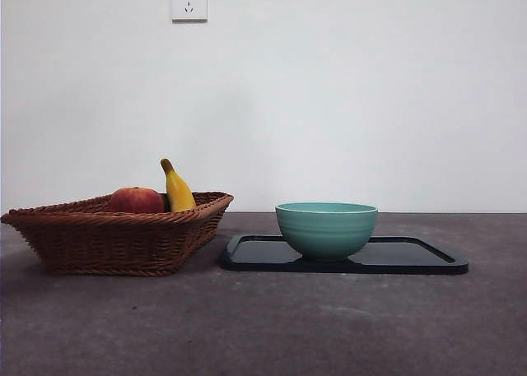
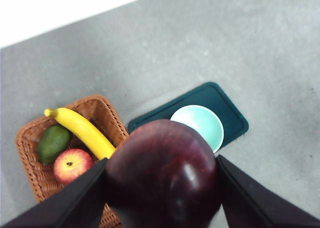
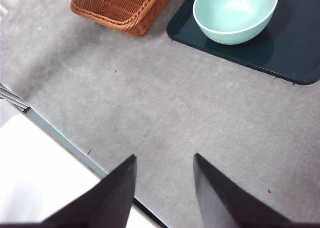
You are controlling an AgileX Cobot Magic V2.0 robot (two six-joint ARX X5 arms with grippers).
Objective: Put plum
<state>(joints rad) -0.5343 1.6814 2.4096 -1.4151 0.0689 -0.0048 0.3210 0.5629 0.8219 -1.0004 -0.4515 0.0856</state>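
Both grippers are plain matte black. The left gripper [image 2: 162, 188] shows two broad, flat jaws that taper like wedges with straight edges. The right gripper [image 3: 165, 160] has the same two dark triangular jaws, smooth-faced, with no visible screws, cables or markings.

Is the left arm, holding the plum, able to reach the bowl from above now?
Probably yes. The left claw grips the plum high above the table, and the green bowl on the tray lies open and uncovered.
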